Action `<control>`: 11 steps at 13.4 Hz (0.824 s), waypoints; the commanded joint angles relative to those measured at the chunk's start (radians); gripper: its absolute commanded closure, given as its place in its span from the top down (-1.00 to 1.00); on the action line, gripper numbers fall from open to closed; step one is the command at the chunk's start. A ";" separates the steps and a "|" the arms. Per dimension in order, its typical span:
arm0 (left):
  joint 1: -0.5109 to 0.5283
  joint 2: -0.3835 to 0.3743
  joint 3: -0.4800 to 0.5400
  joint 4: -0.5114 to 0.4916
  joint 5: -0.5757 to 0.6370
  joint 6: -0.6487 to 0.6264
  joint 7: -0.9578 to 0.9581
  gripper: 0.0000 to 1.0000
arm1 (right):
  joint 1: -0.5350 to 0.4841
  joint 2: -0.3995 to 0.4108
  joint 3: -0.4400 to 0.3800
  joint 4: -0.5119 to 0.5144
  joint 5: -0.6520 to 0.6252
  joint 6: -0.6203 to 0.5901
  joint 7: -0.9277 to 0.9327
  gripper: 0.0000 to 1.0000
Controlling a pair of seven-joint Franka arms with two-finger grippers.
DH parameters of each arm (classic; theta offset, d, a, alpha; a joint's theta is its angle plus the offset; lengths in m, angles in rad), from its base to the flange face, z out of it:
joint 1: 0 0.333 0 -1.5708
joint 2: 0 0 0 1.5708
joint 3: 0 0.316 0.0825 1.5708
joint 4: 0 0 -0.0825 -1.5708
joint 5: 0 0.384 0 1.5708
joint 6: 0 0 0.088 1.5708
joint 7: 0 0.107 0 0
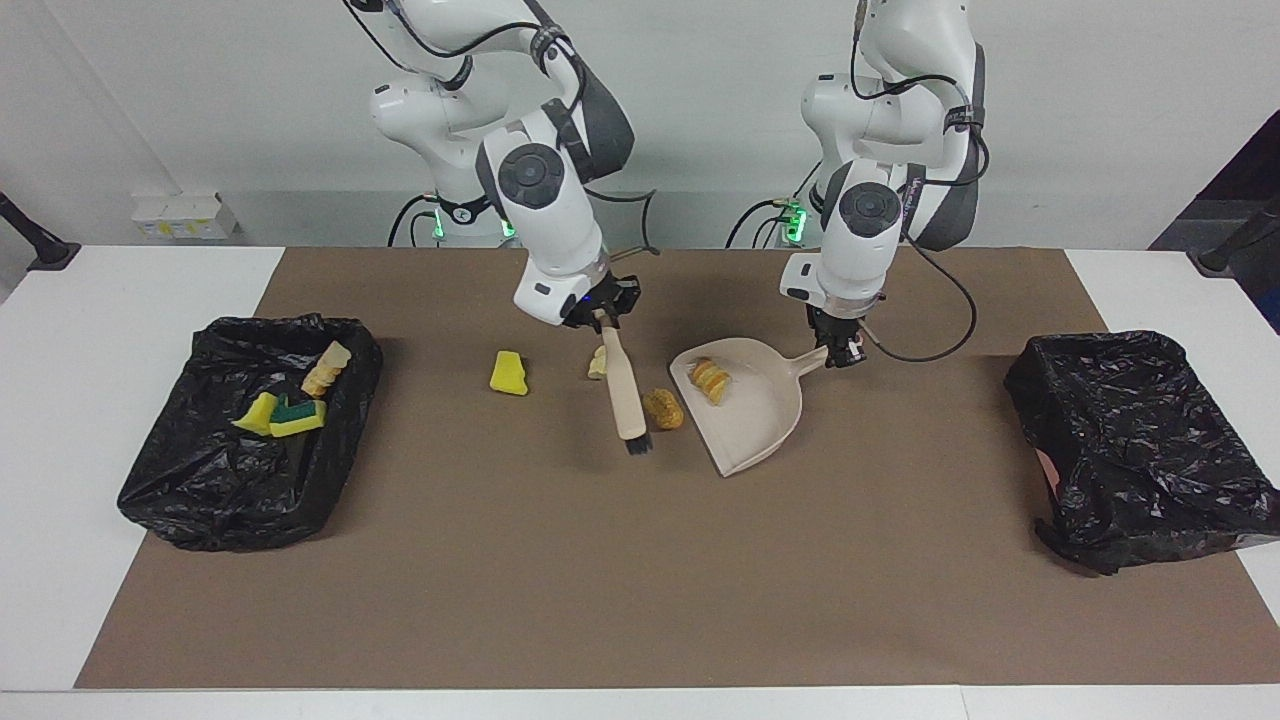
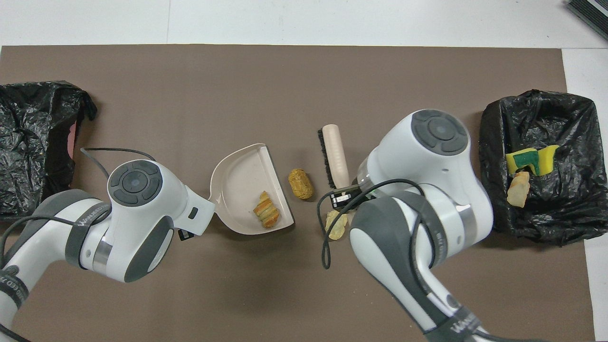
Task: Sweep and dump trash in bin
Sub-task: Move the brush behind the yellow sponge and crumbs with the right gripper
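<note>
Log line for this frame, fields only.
right gripper: shut on brush | left gripper: shut on dustpan handle | one scrap in dustpan | three scraps on mat

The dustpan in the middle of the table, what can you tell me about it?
The dustpan is beige, smooth like plastic, a shallow scoop with raised walls, an open straight lip and a short handle. It lies on the brown mat. The left gripper holds its handle. One striped tan-orange scrap lies inside. The lip faces the brush, and a round brown scrap sits on the mat between them, just outside the lip.
</note>
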 commanded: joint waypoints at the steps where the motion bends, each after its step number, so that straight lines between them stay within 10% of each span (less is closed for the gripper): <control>1: -0.016 -0.022 0.011 -0.028 0.010 0.015 0.095 -1.00 | -0.078 -0.046 0.010 -0.054 -0.081 -0.046 0.050 -1.00; 11: -0.019 -0.028 0.010 -0.034 0.012 0.012 0.108 -1.00 | -0.241 -0.382 0.014 -0.648 -0.156 0.216 0.060 -1.00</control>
